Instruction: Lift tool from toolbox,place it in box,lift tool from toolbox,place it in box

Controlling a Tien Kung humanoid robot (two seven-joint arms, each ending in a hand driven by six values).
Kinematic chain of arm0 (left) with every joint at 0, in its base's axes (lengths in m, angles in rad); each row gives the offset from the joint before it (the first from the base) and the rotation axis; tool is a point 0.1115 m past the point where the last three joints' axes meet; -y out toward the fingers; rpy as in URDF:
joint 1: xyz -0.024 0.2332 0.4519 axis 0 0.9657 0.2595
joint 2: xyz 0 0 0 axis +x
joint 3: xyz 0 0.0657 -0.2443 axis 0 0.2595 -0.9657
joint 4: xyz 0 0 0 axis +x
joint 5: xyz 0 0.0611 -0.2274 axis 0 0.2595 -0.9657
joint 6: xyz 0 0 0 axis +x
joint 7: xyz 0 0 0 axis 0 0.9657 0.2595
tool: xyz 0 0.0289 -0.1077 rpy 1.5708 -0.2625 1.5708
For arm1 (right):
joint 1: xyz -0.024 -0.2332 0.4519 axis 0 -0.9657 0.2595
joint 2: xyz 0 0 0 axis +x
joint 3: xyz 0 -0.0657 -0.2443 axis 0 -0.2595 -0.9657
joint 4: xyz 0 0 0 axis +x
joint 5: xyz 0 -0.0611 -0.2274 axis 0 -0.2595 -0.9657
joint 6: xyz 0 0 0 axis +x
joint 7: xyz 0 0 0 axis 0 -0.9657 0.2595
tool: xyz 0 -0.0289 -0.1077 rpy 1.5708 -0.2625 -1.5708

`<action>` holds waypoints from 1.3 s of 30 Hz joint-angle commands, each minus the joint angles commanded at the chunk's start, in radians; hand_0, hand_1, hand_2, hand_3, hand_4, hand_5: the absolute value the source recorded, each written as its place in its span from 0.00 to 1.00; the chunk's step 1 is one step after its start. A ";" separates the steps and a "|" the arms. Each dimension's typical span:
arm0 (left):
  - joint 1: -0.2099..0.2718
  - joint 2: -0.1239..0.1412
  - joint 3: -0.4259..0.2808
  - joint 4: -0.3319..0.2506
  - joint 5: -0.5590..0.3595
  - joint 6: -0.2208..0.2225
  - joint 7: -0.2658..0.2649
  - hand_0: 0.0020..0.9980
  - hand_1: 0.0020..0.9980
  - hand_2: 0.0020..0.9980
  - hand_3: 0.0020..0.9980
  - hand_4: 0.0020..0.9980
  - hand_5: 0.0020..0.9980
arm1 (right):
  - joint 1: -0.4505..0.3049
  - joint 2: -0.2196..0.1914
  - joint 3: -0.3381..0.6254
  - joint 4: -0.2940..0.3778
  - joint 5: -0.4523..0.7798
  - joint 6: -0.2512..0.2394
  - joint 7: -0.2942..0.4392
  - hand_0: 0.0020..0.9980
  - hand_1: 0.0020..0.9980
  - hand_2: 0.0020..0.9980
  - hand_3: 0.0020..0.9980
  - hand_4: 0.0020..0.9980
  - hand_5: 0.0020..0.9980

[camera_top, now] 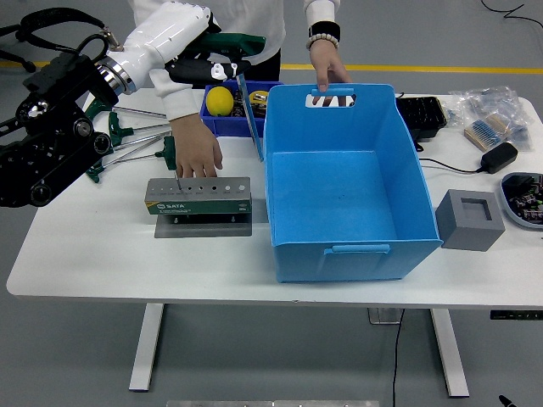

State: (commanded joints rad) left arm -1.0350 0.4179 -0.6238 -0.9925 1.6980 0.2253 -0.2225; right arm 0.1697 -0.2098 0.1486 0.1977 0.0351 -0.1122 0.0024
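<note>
Steel, stiff T-handle tool, gripped by its green handle in left robot hand, upper left; likely light.

The toolbox is a long grey block with a green front label, lying flat on a dark base plate at 9 o'clock from the box. Its top has a row of round holes. 1 T-handle tool with a green grip stands upright in a hole near its left end. Another tool, with a green handle and a long thin metal shaft, is in the air, its shaft pointing down just beside the box's left wall. The box is large, blue, open on top, with handle cut-outs.
</note>
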 joint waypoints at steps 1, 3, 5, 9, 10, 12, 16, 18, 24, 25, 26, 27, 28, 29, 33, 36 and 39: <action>-0.003 0.004 -0.001 -0.003 -0.001 -0.003 0.001 0.18 0.04 0.05 0.00 0.72 0.61 | 0.000 0.000 0.000 0.000 0.000 0.000 0.000 0.72 0.70 0.76 0.68 0.93 0.81; -0.012 0.014 -0.002 -0.012 -0.003 -0.007 0.004 0.18 0.04 0.05 0.00 0.72 0.61 | -0.001 0.000 0.001 0.000 -0.001 0.000 0.000 0.72 0.70 0.76 0.68 0.93 0.81; -0.020 0.021 -0.003 -0.022 -0.007 -0.010 0.007 0.18 0.04 0.05 0.00 0.72 0.61 | -0.002 0.000 0.001 0.000 -0.002 0.000 -0.001 0.72 0.70 0.76 0.68 0.93 0.81; -0.039 0.026 -0.001 -0.048 -0.017 -0.014 0.013 0.17 0.04 0.05 0.00 0.72 0.61 | -0.002 0.000 0.006 0.000 -0.009 0.000 -0.003 0.72 0.70 0.76 0.68 0.93 0.81; -0.042 0.025 -0.002 -0.053 -0.018 -0.014 0.015 0.17 0.04 0.05 0.00 0.72 0.61 | -0.002 0.000 0.007 0.000 -0.011 0.000 -0.003 0.72 0.70 0.76 0.68 0.93 0.81; -0.046 0.023 -0.003 -0.069 -0.024 -0.015 0.019 0.17 0.04 0.05 0.00 0.72 0.61 | -0.002 0.000 0.007 0.000 -0.011 0.000 -0.004 0.72 0.70 0.76 0.68 0.93 0.81; -0.046 0.009 0.003 -0.119 -0.036 -0.015 0.034 0.17 0.04 0.05 0.00 0.72 0.60 | -0.002 0.001 0.008 0.000 -0.012 -0.001 -0.004 0.72 0.70 0.76 0.68 0.93 0.81; -0.042 0.000 0.017 -0.146 -0.045 -0.015 0.043 0.17 0.04 0.05 0.00 0.72 0.60 | -0.002 0.001 0.008 0.000 -0.011 -0.001 -0.004 0.72 0.70 0.76 0.68 0.93 0.81; -0.041 -0.028 0.126 -0.215 -0.072 -0.018 0.059 0.17 0.04 0.05 0.00 0.71 0.59 | -0.002 0.001 0.005 0.000 -0.007 0.000 -0.003 0.72 0.70 0.76 0.68 0.93 0.81; -0.043 -0.033 0.152 -0.221 -0.078 -0.018 0.060 0.17 0.04 0.05 0.00 0.70 0.57 | -0.002 0.000 0.005 0.000 -0.005 0.000 -0.003 0.72 0.70 0.76 0.68 0.93 0.81; -0.047 -0.040 0.182 -0.224 -0.084 -0.019 0.061 0.17 0.04 0.05 0.00 0.70 0.57 | -0.002 0.000 0.005 0.000 -0.004 0.000 -0.003 0.72 0.70 0.76 0.68 0.93 0.81; -0.051 -0.046 0.214 -0.224 -0.087 -0.020 0.061 0.17 0.04 0.05 0.00 0.70 0.57 | -0.002 0.000 0.004 0.000 -0.004 0.000 -0.003 0.72 0.70 0.76 0.68 0.93 0.81; -0.054 -0.052 0.241 -0.221 -0.089 -0.020 0.060 0.17 0.04 0.05 0.00 0.70 0.57 | -0.001 0.000 0.004 0.000 -0.003 0.000 -0.003 0.72 0.70 0.76 0.68 0.93 0.81; -0.056 -0.060 0.268 -0.217 -0.092 -0.019 0.060 0.17 0.04 0.05 0.00 0.70 0.57 | -0.001 0.000 0.004 0.000 -0.004 0.000 -0.003 0.72 0.70 0.76 0.68 0.93 0.81; -0.061 -0.086 0.339 -0.193 -0.100 -0.008 0.055 0.18 0.05 0.07 0.02 0.70 0.56 | 0.000 -0.001 0.003 0.001 -0.002 0.000 -0.003 0.72 0.70 0.76 0.68 0.93 0.81; -0.076 -0.097 0.394 -0.175 -0.123 -0.009 0.047 0.18 0.05 0.07 0.02 0.70 0.56 | -0.002 -0.001 0.006 0.001 -0.006 0.000 -0.004 0.72 0.70 0.76 0.68 0.93 0.81; -0.085 -0.108 0.437 -0.160 -0.132 -0.008 0.043 0.22 0.09 0.11 0.08 0.73 0.56 | -0.003 -0.001 0.006 0.001 -0.005 0.000 -0.004 0.72 0.70 0.76 0.68 0.93 0.81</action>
State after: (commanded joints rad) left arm -1.1205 0.3103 -0.1871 -1.1528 1.5661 0.2174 -0.1795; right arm 0.1664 -0.2112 0.1547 0.1986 0.0299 -0.1125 -0.0011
